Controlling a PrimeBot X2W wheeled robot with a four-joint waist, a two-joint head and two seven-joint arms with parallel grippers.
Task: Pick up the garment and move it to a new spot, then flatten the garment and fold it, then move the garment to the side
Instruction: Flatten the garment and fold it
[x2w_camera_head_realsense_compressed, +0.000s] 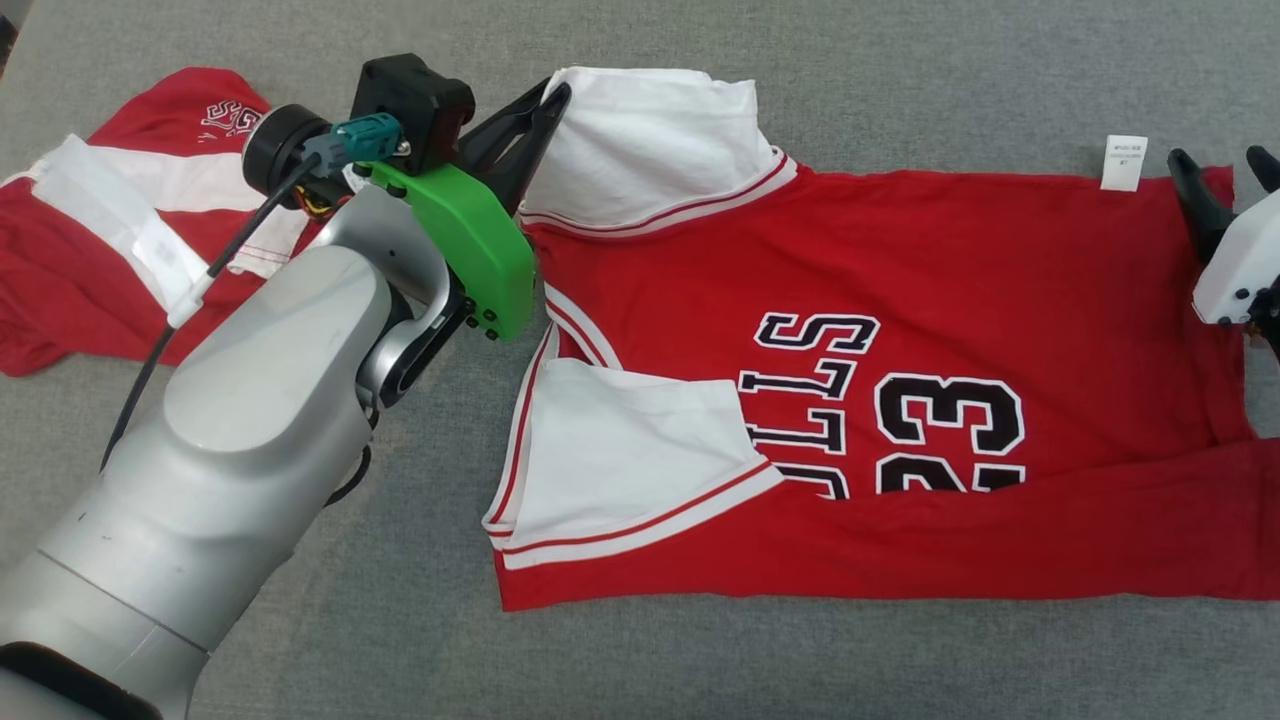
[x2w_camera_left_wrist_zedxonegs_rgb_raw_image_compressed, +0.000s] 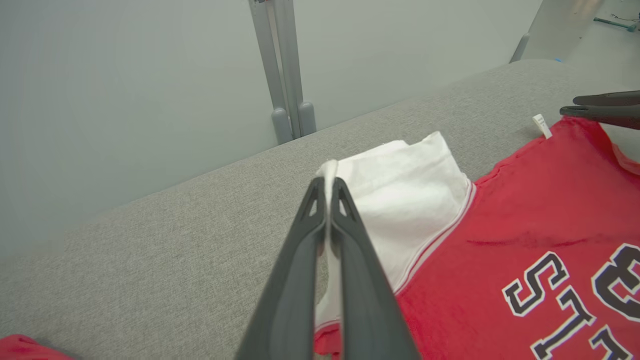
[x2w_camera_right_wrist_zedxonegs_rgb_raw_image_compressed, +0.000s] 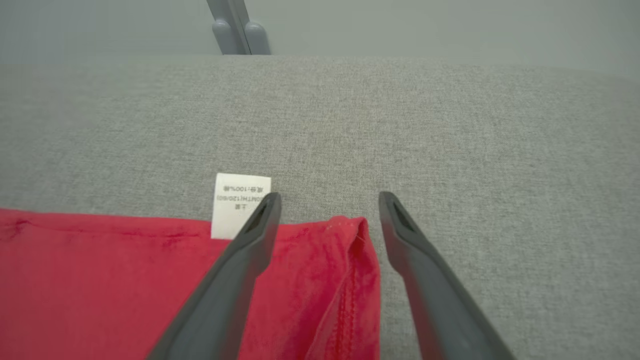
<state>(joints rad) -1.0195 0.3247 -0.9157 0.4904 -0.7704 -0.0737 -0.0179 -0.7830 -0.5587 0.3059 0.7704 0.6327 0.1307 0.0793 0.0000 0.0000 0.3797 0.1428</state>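
Head view: red jersey (x2w_camera_head_realsense_compressed: 900, 300) lies spread on the grey worktop (x2w_camera_head_realsense_compressed: 700, 660), a second red garment (x2w_camera_head_realsense_compressed: 60, 290) at the left; left wrist view: left tool (x2w_camera_left_wrist_zedxonegs_rgb_raw_image_compressed: 327, 185) is pinched on the far white sleeve (x2w_camera_left_wrist_zedxonegs_rgb_raw_image_compressed: 405, 200); right wrist view: right tool (x2w_camera_right_wrist_zedxonegs_rgb_raw_image_compressed: 330, 200) stands wide, fingers (x2w_camera_right_wrist_zedxonegs_rgb_raw_image_compressed: 235, 280) straddling the jersey's hem corner beside a white label (x2w_camera_right_wrist_zedxonegs_rgb_raw_image_compressed: 240, 200).

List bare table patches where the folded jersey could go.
Widest: the near strip of table, in front of the jersey. Also the far strip beyond it, between the white sleeve and the label. Crowded: the left side, with the other red garment and the left tool pinching the sleeve; open right tool at the hem corner.
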